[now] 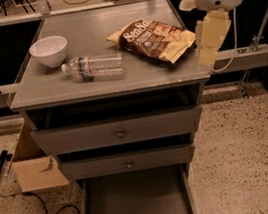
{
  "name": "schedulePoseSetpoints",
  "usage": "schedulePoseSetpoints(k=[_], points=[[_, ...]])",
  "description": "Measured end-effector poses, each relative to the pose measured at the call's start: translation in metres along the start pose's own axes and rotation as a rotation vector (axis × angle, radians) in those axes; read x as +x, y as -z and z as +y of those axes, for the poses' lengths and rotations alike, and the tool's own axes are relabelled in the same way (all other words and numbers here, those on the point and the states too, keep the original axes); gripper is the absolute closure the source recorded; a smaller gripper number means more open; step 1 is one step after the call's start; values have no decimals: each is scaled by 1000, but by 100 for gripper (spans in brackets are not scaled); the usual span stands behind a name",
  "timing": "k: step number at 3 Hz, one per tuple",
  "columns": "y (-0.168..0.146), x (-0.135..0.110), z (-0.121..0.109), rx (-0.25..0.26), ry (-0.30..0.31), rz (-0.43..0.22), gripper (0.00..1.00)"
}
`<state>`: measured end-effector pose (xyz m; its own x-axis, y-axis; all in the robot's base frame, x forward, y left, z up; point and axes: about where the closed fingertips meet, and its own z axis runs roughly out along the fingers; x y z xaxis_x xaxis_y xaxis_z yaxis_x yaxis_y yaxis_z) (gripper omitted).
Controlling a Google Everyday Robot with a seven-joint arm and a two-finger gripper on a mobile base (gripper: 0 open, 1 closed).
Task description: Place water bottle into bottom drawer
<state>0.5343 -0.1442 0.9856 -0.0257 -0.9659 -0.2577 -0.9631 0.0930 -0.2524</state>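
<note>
Clear ribbed water bottle (93,67) lies sideways on the cabinet (110,21) top; bottom drawer (136,202) stands open at its base; gripper (211,41) hovers off its right edge.

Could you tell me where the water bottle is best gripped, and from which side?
Probably across its ribbed middle, from above: the water bottle lies on its side, cap leftward near the bowl. The claw hangs right of the cabinet top.

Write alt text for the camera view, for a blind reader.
A water bottle lies on its side on a grey cabinet top, between a white bowl and a chip bag. The robot's claw hangs over the top's right edge; the bottom drawer below stands pulled open.
</note>
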Motion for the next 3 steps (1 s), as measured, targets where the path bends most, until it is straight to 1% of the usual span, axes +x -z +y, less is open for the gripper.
schedulePoseSetpoints(k=[1, 2, 3], points=[[0, 0, 0, 0, 0, 0, 0], [-4, 9, -3, 1, -49, -80, 0], [-24, 12, -16, -15, -121, -261, 0]])
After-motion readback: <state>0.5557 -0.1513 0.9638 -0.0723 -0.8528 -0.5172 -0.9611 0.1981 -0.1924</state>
